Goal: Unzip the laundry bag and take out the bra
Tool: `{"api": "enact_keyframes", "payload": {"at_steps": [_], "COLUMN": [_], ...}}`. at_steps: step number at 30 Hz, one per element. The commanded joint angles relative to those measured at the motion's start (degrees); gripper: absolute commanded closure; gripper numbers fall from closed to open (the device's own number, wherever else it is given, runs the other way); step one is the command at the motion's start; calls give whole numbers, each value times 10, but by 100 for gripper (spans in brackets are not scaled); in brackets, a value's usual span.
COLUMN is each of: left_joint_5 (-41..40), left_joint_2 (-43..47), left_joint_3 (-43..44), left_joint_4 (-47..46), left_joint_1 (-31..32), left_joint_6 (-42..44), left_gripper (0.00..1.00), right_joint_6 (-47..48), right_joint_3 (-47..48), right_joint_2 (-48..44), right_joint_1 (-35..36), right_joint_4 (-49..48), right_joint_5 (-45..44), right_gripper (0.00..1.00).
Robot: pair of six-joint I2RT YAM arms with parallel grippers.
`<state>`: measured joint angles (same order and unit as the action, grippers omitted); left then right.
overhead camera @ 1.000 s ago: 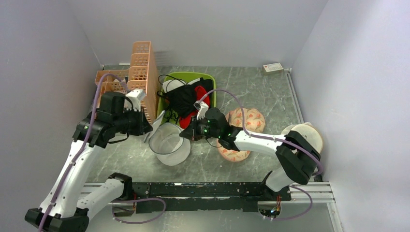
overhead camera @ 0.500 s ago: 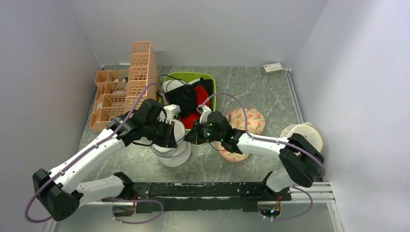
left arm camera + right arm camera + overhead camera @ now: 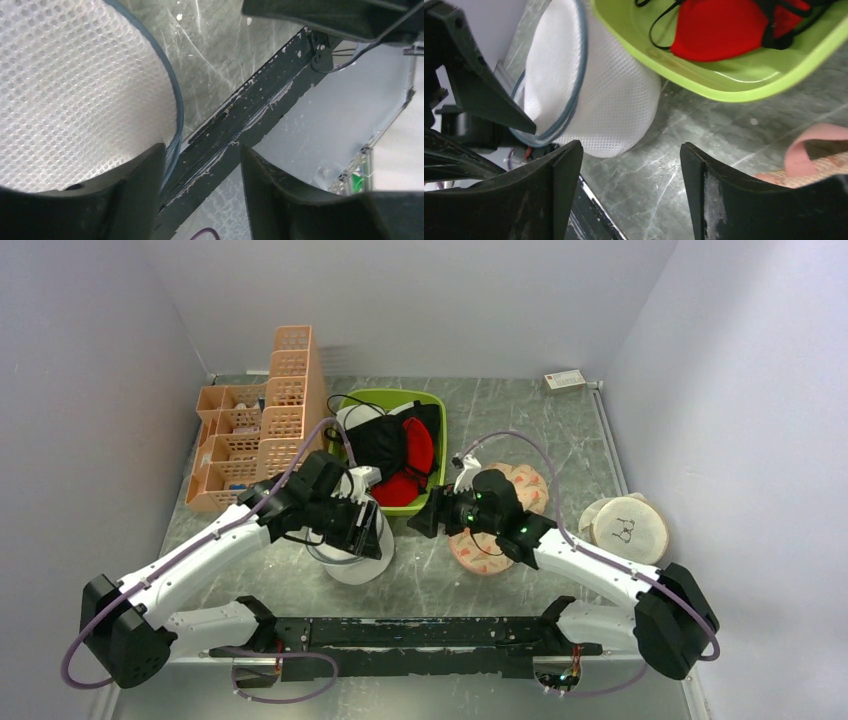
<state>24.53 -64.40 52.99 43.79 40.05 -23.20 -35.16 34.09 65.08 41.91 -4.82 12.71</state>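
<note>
My left gripper (image 3: 202,150) hides most of the bag (image 3: 614,100) from above; a black garment (image 3: 375,445) overlaps the bra (image 3: 719,30). The bag lies sideways, rim toward that gripper, which gapes empty like the right gripper (image 3: 629,150).

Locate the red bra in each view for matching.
Top external: the bra lies centre, in the green tub, partly under the black garment.
Left wrist: not in it.
Right wrist: the bra sits top centre, in the tub.
Shared landmark: the laundry bag, in all three.

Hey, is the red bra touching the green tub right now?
Touching. The right wrist view shows the red bra lying inside the green tub, its cup resting on the tub's floor with no gap.
</note>
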Motion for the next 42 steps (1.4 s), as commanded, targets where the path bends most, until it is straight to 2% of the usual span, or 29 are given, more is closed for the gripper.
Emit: {"api": "enact_keyframes", "payload": {"at_steps": [1, 2, 4, 5, 8, 12, 14, 17, 22, 24, 27, 31, 35, 38, 40, 42], "left_joint_5": [-7, -19, -50, -67, -103, -135, -153, -161, -156, -159, -170, -180, -186, -185, -177, -172], "left_joint_2": [17, 23, 39, 48, 79, 112, 126, 138, 179, 198, 220, 226, 229, 225, 220, 214], "left_joint_3": [60, 78, 112, 125, 145, 147, 145, 142, 127, 122, 124, 134, 133, 130, 130, 132], "left_joint_4": [38, 52, 68, 69, 57, 43, 44, 47, 30, 29, 35, 54, 56, 44, 34, 32], "left_joint_1": [5, 5, 5, 5, 5, 5, 5, 5, 5, 5, 4, 4, 5, 4, 4, 4], "left_joint_6": [45, 51, 50, 42, 11, -10, -12, -12, -26, -34, -43, -48, -49, -51, -50, -46], "left_gripper": [20, 12, 3, 1, 0, 0, 0, 0, 0, 0, 0, 0, 0, 0, 0, 0], "right_joint_6": [2, -1, 1, 1, -25, -85, -104, -119, -150, -161, -165, -163, -160, -144, -131, -116], "right_joint_3": [18, 24, 44, 56, 74, 71, 77, 100, 159, 185, 249, 279, 281, 248, 236, 191], "right_joint_2": [24, 37, 71, 90, 145, 212, 250, 311, 417, 464, 529, 556, 550, 515, 474, 430], "right_joint_1": [10, 14, 31, 44, 79, 105, 117, 139, 188, 209, 238, 253, 251, 251, 250, 245], "right_joint_4": [-44, -57, -71, -74, -120, -193, -215, -248, -363, -418, -438, -455, -457, -441, -372, -334], "right_joint_5": [86, 96, 114, 115, 126, 100, 88, 72, 72, 59, 30, -1, 23, 20, 4, -9], "right_gripper": [24, 20, 12, 8, 5, 5, 10, 30, 45, 47, 47, 47, 41, 27, 17, 12]}}
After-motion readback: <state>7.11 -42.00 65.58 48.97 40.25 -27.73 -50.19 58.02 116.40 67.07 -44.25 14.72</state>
